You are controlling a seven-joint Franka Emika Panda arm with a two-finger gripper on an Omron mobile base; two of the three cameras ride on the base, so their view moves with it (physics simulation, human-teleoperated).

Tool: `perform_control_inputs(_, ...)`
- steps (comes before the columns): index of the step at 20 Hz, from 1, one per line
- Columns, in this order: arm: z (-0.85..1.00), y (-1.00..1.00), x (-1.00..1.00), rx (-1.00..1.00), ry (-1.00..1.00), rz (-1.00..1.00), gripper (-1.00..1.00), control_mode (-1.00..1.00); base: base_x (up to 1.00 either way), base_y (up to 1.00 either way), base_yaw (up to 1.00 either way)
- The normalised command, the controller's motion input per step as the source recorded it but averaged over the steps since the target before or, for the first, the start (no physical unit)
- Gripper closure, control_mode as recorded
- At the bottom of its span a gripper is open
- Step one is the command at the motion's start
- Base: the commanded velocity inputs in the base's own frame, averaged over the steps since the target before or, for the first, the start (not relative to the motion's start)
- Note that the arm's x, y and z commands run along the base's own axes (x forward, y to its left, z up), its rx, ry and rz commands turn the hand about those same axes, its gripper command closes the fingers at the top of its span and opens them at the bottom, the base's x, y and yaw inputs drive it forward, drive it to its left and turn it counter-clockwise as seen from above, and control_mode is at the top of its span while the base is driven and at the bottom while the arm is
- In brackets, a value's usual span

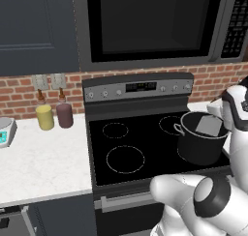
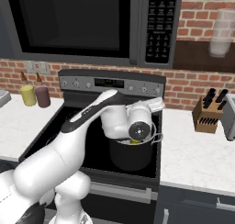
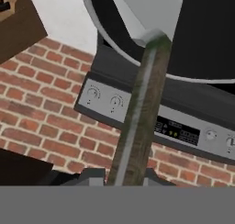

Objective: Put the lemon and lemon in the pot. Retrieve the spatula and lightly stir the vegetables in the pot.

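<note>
The dark pot (image 1: 198, 145) stands on the stove's front right burner and also appears under my wrist (image 2: 132, 158). The spatula's light-grey blade (image 1: 209, 126) tilts inside the pot's mouth. In the hand view its dark handle (image 3: 137, 108) runs up from between my fingertips to the blade (image 3: 149, 9) inside the pot's rim (image 3: 105, 30). My gripper (image 3: 123, 178) is shut on that handle. A sliver of yellow lemon (image 2: 135, 142) shows at the pot's top edge, below my hand. The rest of the pot's inside is hidden.
A pale-yellow jar (image 1: 44, 117) and a dark red jar (image 1: 64, 115) stand on the left counter by the brick wall, with a scale (image 1: 5, 131) at the far left. A knife block (image 2: 209, 114) sits on the right counter. The microwave (image 1: 150, 22) hangs above the stove.
</note>
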Motion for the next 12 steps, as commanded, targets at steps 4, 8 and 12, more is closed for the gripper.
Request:
perform_control_inputs(4,0.00,0.00,-0.11,-0.03,0.16,0.01,1.00,-1.00,0.00,0.00,0.00)
perform_control_inputs(8,-0.11,0.00,0.00,0.00,0.01,0.00,1.00,-1.00,0.00,0.00,0.00)
perform_control_inputs(12,-0.39,0.01,0.01,0.00,0.00,0.00,1.00,-1.00,0.00,0.00,0.00)
